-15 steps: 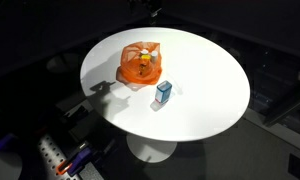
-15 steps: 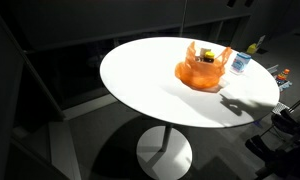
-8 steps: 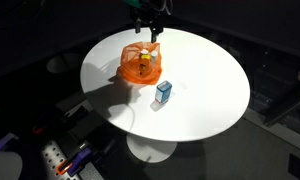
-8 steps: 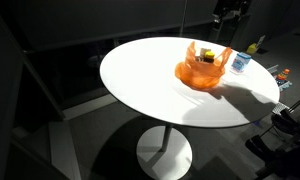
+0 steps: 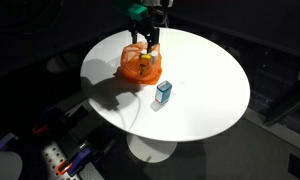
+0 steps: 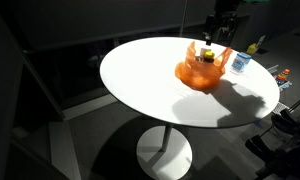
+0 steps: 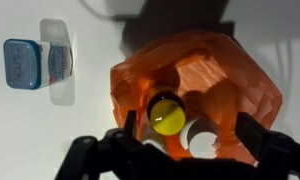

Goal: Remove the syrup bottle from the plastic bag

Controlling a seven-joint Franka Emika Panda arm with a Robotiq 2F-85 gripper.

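An orange plastic bag (image 5: 140, 66) (image 6: 199, 71) (image 7: 195, 90) sits on the round white table (image 5: 205, 85) (image 6: 150, 75). In the wrist view a bottle with a yellow cap (image 7: 168, 114) stands upright in the bag, beside a white-topped item (image 7: 203, 143). My gripper (image 5: 146, 38) (image 6: 218, 30) (image 7: 180, 140) hangs just above the bag, open, with the fingers to either side of the bag's contents. It holds nothing.
A small blue-topped clear container (image 5: 163, 94) (image 6: 241, 61) (image 7: 35, 62) stands on the table next to the bag. The table edge drops to a dark floor. Cluttered items lie low at the frame edges (image 5: 65, 160) (image 6: 280, 80).
My gripper has come down from above the frame toward the bag and now hovers right over it. The bag and container have not moved.
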